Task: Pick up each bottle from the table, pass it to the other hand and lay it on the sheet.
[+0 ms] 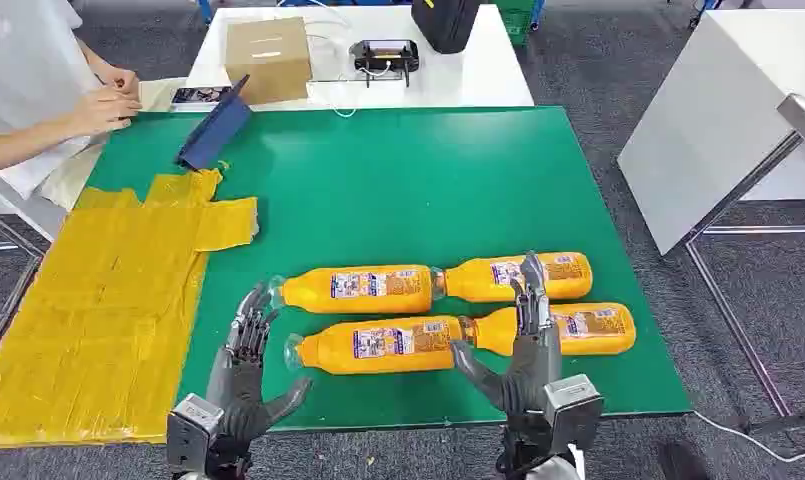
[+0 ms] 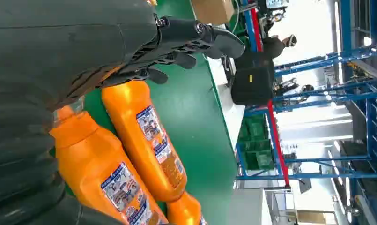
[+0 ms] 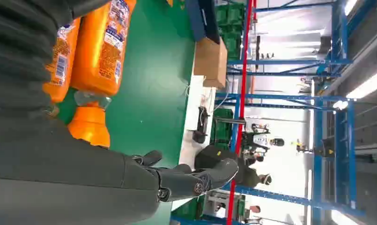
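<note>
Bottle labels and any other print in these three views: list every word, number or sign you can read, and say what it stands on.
None can be read.
Labels on the four orange bottles: print and barcodes, too blurred.
Cardboard box: no legible marking.
Black bag: a small yellow mark, unreadable.

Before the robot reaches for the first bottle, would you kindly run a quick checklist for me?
1. Left hand free, fingers apart: ok.
2. Right hand free: ok, held over the near right bottle.
3. Four bottles lying on the green table: ok.
4. Yellow sheet bare for laying: ok.
5. Person's hands away from the bottles: ok.
6. Caps tight: cannot tell.
</note>
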